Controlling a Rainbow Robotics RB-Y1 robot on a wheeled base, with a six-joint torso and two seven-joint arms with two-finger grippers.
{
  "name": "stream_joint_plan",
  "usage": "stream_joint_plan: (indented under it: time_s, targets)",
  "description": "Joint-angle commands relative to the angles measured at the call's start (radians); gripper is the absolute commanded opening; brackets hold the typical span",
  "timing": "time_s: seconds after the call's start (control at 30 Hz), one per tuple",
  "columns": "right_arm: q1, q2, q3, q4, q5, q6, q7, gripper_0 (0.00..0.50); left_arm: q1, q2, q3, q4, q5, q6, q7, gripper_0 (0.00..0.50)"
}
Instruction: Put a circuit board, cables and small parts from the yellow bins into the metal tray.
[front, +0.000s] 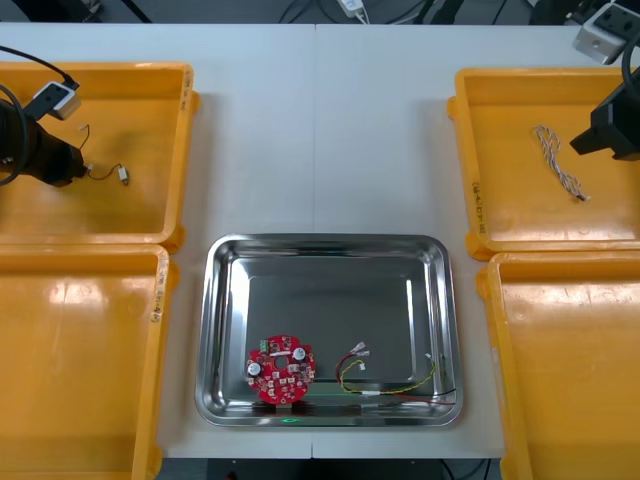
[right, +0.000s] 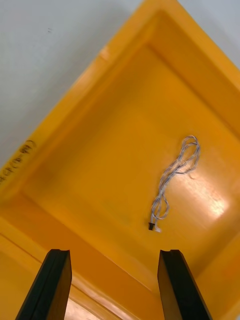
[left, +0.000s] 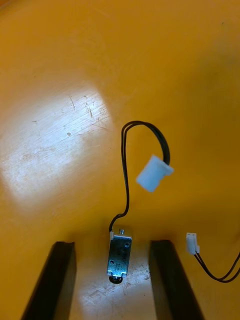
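Lying in the shiny metal tray (front: 216, 330): a round red circuit board (front: 281, 367) towards its near edge, with a red and yellow cable (front: 392, 386) just beside it.
Left tool (left: 112, 245): low in the far left yellow bin (front: 186, 150), fingers apart either side of a small metal part (left: 119, 256) on a black cable (left: 126, 185), touching neither.
Right tool (right: 114, 252): wide open and empty, above a twisted blue and white cable (right: 175, 172) in the far right yellow bin (front: 466, 150).
Desk (front: 320, 130): light, tray between the bins.
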Motion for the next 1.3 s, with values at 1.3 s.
stream_joint_plan:
  time_s: [1.3]
  targets:
    - [-0.158,0.033,-0.101,0.555,0.22,-0.315,0.127,0.5,0.005,0.133,0.05,-0.5,-0.007,0.518,0.347,0.0]
